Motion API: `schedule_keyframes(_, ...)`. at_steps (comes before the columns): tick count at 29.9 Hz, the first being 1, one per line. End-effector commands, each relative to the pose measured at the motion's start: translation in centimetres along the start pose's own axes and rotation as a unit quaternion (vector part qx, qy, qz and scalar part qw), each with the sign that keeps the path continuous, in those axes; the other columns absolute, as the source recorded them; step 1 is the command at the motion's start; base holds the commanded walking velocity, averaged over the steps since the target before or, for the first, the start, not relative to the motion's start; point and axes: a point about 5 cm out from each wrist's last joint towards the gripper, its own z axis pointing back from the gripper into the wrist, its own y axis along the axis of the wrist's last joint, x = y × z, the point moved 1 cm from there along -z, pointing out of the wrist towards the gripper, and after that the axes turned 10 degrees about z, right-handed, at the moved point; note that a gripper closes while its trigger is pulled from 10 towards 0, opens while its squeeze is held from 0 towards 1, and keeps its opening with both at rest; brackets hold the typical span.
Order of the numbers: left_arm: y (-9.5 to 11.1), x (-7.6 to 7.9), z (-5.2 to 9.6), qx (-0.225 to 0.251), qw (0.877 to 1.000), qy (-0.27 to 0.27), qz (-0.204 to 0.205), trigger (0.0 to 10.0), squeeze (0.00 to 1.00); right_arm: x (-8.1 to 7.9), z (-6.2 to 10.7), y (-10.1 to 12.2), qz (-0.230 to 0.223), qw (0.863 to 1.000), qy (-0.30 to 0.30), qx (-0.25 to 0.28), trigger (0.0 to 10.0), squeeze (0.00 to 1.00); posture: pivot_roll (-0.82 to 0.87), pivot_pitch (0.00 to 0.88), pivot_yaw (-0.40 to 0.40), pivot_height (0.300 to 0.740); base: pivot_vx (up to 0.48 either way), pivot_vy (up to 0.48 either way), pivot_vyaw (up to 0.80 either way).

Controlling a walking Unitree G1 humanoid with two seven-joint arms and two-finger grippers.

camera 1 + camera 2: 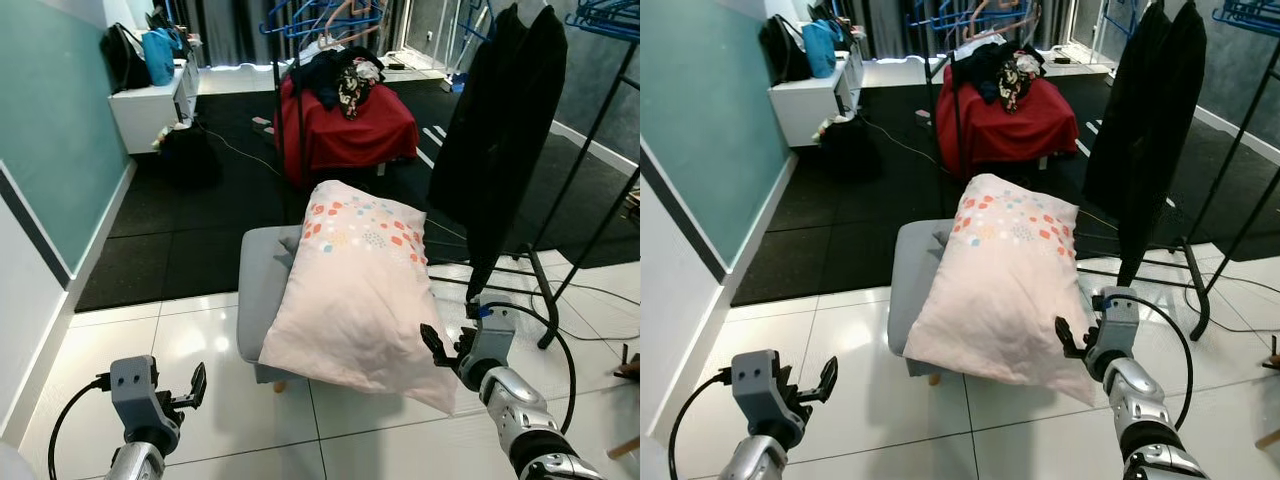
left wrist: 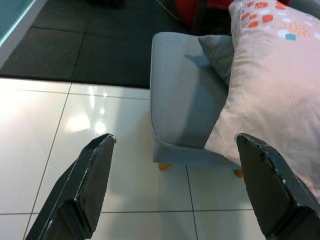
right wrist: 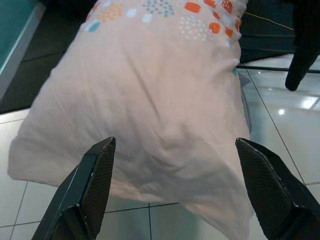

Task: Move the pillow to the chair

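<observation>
Pillow: the pale pink pillow [image 1: 355,295], with orange and blue dots across its far end, lies on the grey stool [image 1: 262,275] at my 12 o'clock, its near corner sagging off the seat's front edge toward 5 o'clock.

Stool: a low grey upholstered seat on white tile, with a small grey cushion [image 2: 216,52] tucked under the pillow's left flank.

Right gripper: my right gripper [image 1: 447,352] hovers at 4 o'clock, fingers spread wide and empty, just beside the pillow's overhanging corner; I cannot tell whether a fingertip touches the cloth.

Left gripper: my left gripper [image 1: 178,392] hangs at 8 o'clock over bare tile, fingers parted, holding nothing, well apart from the stool.

Handling: I judge the pillow light, soft and floppy; the wrinkled cover should bunch easily and is unlikely to slip from my pads, but the filling will droop wherever it goes unsupported.

Where to grip: the near edge hanging off the seat looks easiest, pinching a fold of fabric at the corner; a second hold on the left long side would keep it from folding.

Progress: the pillow still rests on the stool, so the job looks only just begun.

Surroundings: a black coat [image 1: 495,130] on a rack at 2 o'clock, a red-draped table [image 1: 345,130] beyond.
</observation>
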Motion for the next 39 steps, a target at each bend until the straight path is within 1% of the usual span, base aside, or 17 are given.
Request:
schedule_keyframes(1, 0.2, 0.0, 0.0, -0.002, 1.000, -0.003, 0.000, 10.0, 0.00, -0.3, -0.3, 0.8, 0.002, 1.000, 0.008, 0.010, 10.0, 0.00, -0.15, 0.000, -0.011, 0.740, 0.315, 0.000, 0.00)
schedule_keyframes(2, 0.1, 0.1, 0.0, -0.003, 1.000, -0.002, 0.003, 10.0, 0.00, -0.8, -0.6, 1.0, 0.004, 1.000, 0.029, 0.004, 10.0, 0.00, -0.15, 0.000, -0.014, 0.740, 0.345, 0.000, -0.79)
schedule_keyframes(12, -0.1, 0.5, 0.2, -0.004, 1.000, -0.002, 0.008, 10.0, 0.00, -0.7, -0.8, 1.7, 0.021, 0.999, 0.023, 0.009, 10.0, 0.00, -0.16, 0.000, -0.019, 0.740, 0.349, 0.000, -0.76)
schedule_keyframes(13, -0.1, 0.5, 0.2, -0.005, 1.000, -0.002, 0.009, 10.0, 0.00, -0.7, -0.9, 1.9, 0.014, 1.000, 0.024, 0.015, 10.0, 0.00, -0.16, 0.000, -0.020, 0.740, 0.352, 0.000, -0.73)
schedule_keyframes(15, -0.1, 0.5, 0.2, -0.005, 1.000, -0.002, 0.009, 10.0, 0.00, -0.7, -0.9, 1.9, 0.014, 1.000, 0.024, 0.015, 10.0, 0.00, -0.16, 0.000, -0.020, 0.740, 0.352, 0.000, -0.73)
schedule_keyframes(23, 0.2, 0.5, 0.4, -0.008, 1.000, 0.000, 0.012, 10.0, 0.00, -1.0, -1.0, 2.2, 0.017, 0.999, 0.034, 0.021, 10.0, 0.00, -0.16, 0.000, -0.028, 0.740, 0.353, 0.000, 0.00)
schedule_keyframes(26, 0.1, 0.6, 0.6, -0.011, 1.000, 0.002, 0.015, 10.0, 0.00, -0.9, -1.1, 2.2, 0.014, 0.999, 0.027, 0.011, 10.0, 0.00, -0.16, 0.000, -0.028, 0.740, 0.356, 0.000, 0.00)
schedule_keyframes(31, 0.2, 0.5, 0.4, -0.011, 1.000, 0.010, 0.020, 10.0, 0.00, -0.6, -1.4, 2.5, 0.002, 1.000, 0.015, 0.001, 10.0, 0.00, -0.16, 0.000, -0.025, 0.740, 0.296, 0.000, 0.00)
schedule_keyframes(33, 0.4, 0.5, 0.3, -0.008, 1.000, 0.012, 0.023, 10.0, 0.00, -0.7, -1.4, 2.6, -0.004, 1.000, 0.021, -0.001, 10.0, 0.00, -0.16, 0.000, -0.024, 0.740, 0.000, 0.000, 0.00)
schedule_keyframes(37, 1.3, 0.5, 0.0, 0.002, 1.000, 0.012, 0.027, 10.0, 0.00, -1.2, -1.7, 3.1, -0.028, 0.998, 0.052, -0.004, 10.0, 0.00, -0.16, 0.000, -0.021, 0.725, 0.000, 0.000, 0.00)
schedule_keyframes(39, 1.6, 0.6, -0.1, 0.005, 1.000, 0.011, 0.028, 10.0, 0.00, -1.3, -1.8, 3.3, -0.030, 0.998, 0.056, -0.002, 10.0, 0.00, -0.15, 0.000, -0.021, 0.720, 0.000, 0.000, 0.00)
